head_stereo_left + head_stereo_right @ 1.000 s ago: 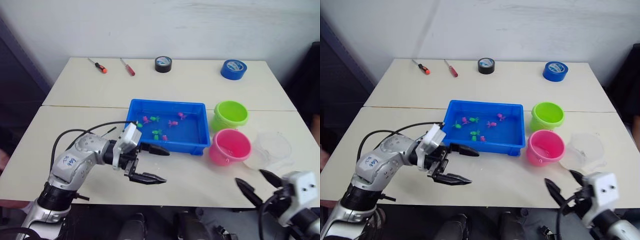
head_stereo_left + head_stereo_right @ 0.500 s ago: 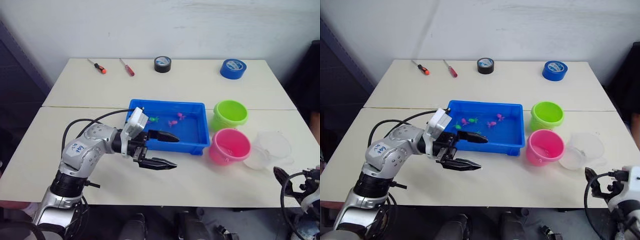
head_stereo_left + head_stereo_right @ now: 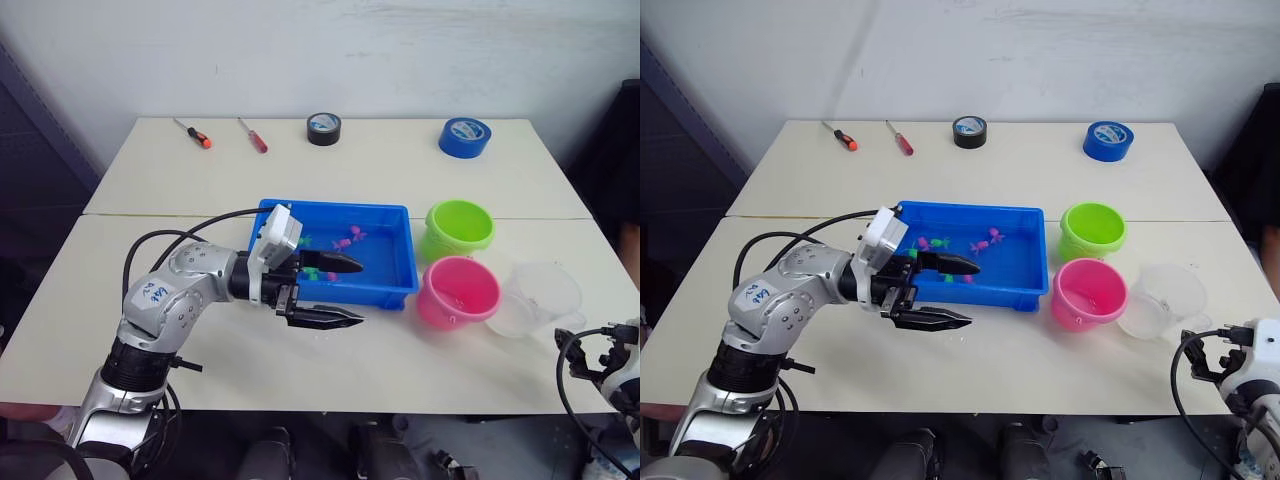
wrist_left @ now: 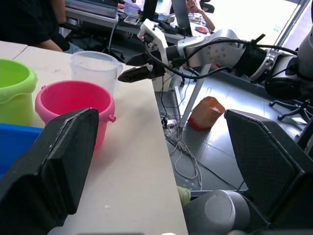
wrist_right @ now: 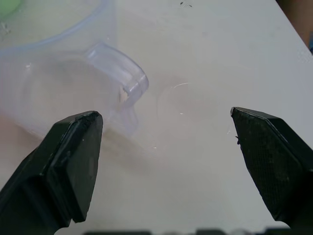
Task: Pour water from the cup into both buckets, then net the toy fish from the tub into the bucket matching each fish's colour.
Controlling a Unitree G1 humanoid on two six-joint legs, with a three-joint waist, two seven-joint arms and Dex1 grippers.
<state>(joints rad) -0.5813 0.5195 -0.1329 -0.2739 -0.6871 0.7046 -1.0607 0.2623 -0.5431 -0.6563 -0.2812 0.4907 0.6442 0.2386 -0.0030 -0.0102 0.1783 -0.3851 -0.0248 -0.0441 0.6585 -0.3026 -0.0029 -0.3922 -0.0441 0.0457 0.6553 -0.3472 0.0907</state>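
Observation:
The blue tub (image 3: 335,209) sits mid-table with several green and pink toy fish (image 3: 346,240) in it. My left gripper (image 3: 358,291) is open high above the table's front edge, in front of the tub. To the right stand the green bucket (image 3: 460,228), the pink bucket (image 3: 458,292) and the clear cup (image 3: 542,296). My right gripper (image 5: 166,116) is open, low at the table's front right, pointing at the cup's handle (image 5: 122,73) without touching it. The left wrist view shows both buckets, the cup (image 4: 95,66) and the right gripper (image 4: 131,67).
A blue tape roll (image 3: 466,136), a black tape roll (image 3: 323,127) and two screwdrivers (image 3: 195,132) (image 3: 254,135) lie along the far edge. The table's front edge drops to a floor with cables and chairs; a person sits beyond.
My left gripper moved right and forward, staying high in front of the tub. My right gripper drew back to the right, ending beside the cup's handle.

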